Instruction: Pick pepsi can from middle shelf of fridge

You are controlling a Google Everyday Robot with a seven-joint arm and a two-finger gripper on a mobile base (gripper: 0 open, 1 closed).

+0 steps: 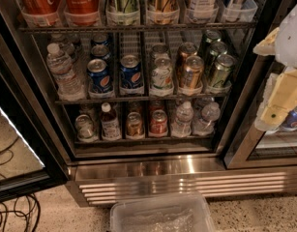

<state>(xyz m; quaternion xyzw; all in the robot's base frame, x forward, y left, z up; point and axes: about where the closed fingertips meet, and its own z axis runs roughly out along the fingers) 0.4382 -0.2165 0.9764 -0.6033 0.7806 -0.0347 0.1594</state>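
Observation:
The fridge [153,172] stands open in front of me. Its middle shelf [138,99] holds lanes of drinks. Two blue pepsi cans stand at the front, one [98,76] in the second lane from the left and one [131,73] right of it, with more blue cans behind the left one. A water bottle [63,71] stands to their left. A silver-white can [161,74], a bronze-gold can [190,72] and green cans [219,69] stand to their right. My gripper [276,111], cream and white, hangs at the right edge, outside the fridge in front of the right door frame, well right of the pepsi cans.
The top shelf holds red Coca-Cola cans [82,1] and other tall cans. The bottom shelf holds small bottles and cans [158,123]. The open door [22,144] stands at the left with cables [7,211] on the floor. A clear plastic bin [160,216] sits on the floor below the fridge.

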